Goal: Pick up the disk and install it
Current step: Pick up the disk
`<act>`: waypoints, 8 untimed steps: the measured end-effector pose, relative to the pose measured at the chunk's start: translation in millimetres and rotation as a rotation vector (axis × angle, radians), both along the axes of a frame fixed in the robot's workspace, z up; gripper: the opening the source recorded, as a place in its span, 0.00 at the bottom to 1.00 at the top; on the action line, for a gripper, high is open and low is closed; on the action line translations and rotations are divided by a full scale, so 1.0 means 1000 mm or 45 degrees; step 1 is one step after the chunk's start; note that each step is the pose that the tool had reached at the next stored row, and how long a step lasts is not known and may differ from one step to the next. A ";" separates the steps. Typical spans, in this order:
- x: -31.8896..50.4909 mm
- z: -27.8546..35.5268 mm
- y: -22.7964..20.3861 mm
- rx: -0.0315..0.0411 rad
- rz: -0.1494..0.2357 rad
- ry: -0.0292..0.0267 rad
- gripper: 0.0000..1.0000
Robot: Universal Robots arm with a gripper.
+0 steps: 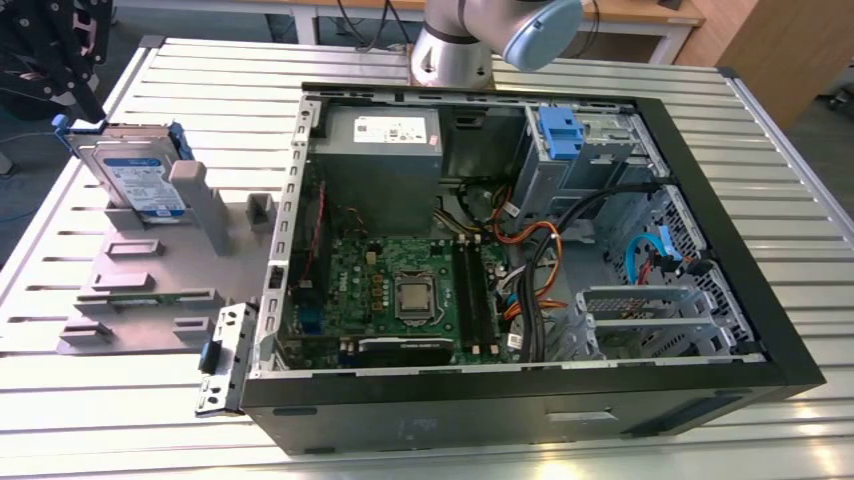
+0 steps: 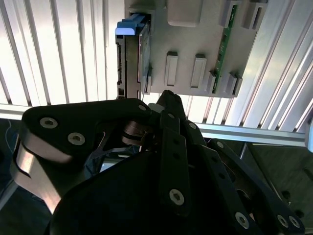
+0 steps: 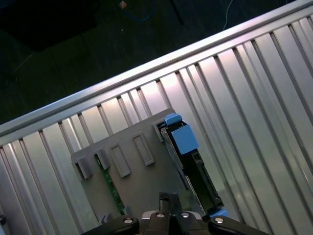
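Gripper: black linkage [image 3: 169, 199], fingertips clenched together with nothing between them.
Gripper position: over the holder [image 1: 147, 290], just beside the disk [image 1: 134, 178]. In the exterior view it hangs at the worktop [image 1: 747, 130] corner at that view's far left.
Disk: stands on edge in a slot of the holder, leaning slightly. Its white-and-blue label shows in the exterior view, and both wrist views show it edge-on.
Carrier: blue plastic [image 3: 179, 137], framing the disk.
Holder: grey plate with raised blocks, flat on the worktop between the case [image 1: 534, 400] and the worktop edge at the exterior view's left. The disk sits at its end nearest the far-left corner.
Case: black, open, lying on its side mid-worktop, with the motherboard [image 1: 400, 290] and power supply [image 1: 380, 150] exposed.
Bracket: blue [image 1: 558, 130], on the grey bay in the case's far corner.
Worktop: slatted aluminium.
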State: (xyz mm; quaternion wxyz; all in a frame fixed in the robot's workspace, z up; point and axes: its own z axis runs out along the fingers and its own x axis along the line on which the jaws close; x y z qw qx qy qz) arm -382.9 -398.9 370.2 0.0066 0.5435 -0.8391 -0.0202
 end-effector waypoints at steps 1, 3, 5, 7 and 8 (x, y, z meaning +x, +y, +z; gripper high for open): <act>0.0000 0.0000 0.0000 -0.0001 0.001 0.0000 0.11; 0.0000 0.0000 0.0000 -0.0001 0.003 0.0000 0.11; 0.0000 0.0000 0.0000 0.0000 0.004 0.0000 0.11; 0.0000 0.0000 0.0000 0.0000 0.006 0.0000 0.11; 0.0000 0.0000 0.0000 -0.0001 0.007 0.0001 0.11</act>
